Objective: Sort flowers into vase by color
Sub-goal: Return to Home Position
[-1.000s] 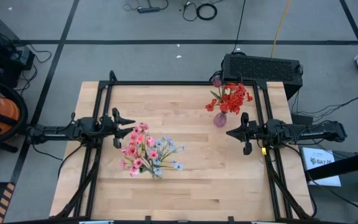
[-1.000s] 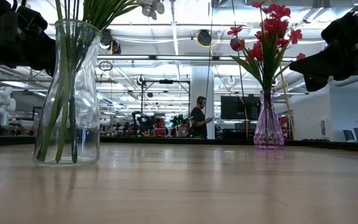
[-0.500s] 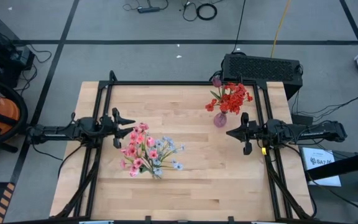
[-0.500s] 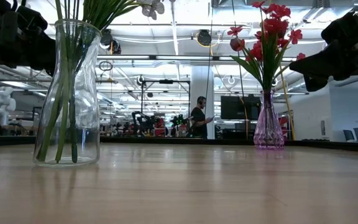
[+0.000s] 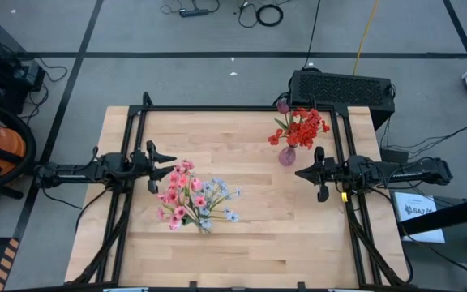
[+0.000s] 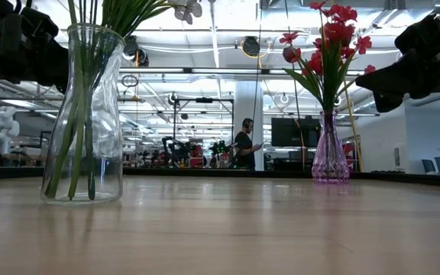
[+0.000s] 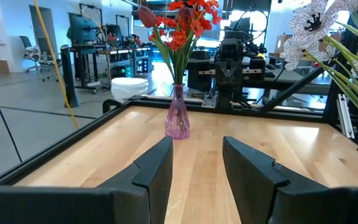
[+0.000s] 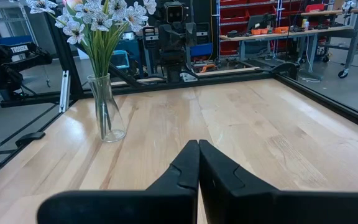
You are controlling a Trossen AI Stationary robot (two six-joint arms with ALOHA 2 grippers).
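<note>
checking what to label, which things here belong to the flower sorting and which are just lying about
Job: clear glass vase with pink and pale blue flowers; purple vase with red flowers; left gripper, open; right gripper, shut.
Lying about: black box behind the table; coiled cable.

Bright, even light w/ faint shadows on table (image 5: 250, 219).
</note>
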